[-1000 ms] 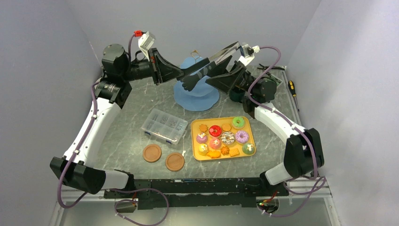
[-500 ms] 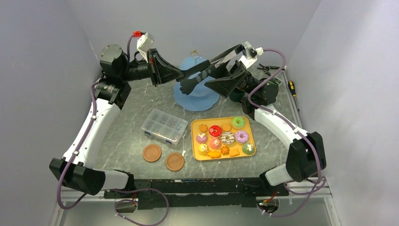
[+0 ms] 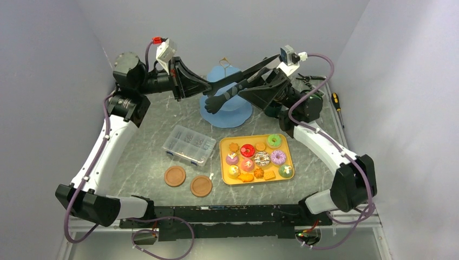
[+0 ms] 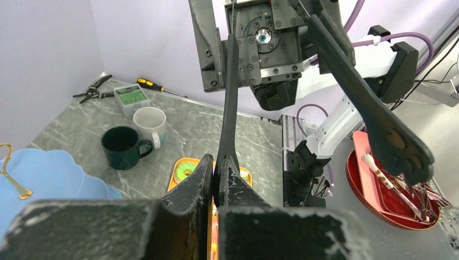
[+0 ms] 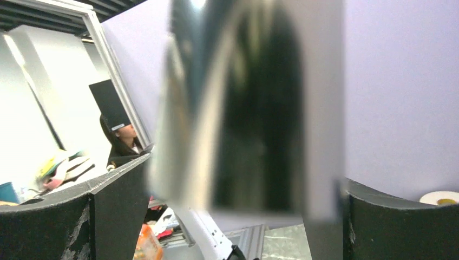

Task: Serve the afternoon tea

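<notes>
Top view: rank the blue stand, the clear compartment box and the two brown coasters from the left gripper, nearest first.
1. Blue stand, just right of the left gripper.
2. Clear compartment box, mid-table.
3. Two brown coasters, near edge; too close to call between them.

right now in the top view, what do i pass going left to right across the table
coaster → second coaster → tray → screwdriver; box and stand overlap these, so left out
</notes>
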`<state>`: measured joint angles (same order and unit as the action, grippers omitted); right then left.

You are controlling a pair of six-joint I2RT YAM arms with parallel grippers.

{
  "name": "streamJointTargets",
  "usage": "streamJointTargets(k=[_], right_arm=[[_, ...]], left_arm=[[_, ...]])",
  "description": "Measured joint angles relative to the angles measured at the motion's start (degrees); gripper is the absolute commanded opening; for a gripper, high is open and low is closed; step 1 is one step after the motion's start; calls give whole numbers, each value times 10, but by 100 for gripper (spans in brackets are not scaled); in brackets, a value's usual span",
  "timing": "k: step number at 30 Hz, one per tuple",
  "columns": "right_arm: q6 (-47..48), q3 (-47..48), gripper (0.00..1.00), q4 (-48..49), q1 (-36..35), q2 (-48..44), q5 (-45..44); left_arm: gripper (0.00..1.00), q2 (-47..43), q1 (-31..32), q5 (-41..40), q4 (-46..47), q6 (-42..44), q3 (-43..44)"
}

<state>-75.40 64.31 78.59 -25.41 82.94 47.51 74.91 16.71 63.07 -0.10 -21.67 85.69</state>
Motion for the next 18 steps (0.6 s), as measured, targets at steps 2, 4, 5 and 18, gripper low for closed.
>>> streamJointTargets(k=[2,4,5,18], right_arm=[[25,-1,100,-35,-4,-21,-13],[40,-1,100,-59,-8,-38,-24],[46,-1,100,-66,-10,-43,-28],[111,24,93,-172,-42,-51,-54]], left_arm=[[3,-2,1,1,2,3,0],[3,-7,4,1,5,8,-1],[3,-10,5,1,6,10,-1],[3,-13,6,-4,2,28,-5]])
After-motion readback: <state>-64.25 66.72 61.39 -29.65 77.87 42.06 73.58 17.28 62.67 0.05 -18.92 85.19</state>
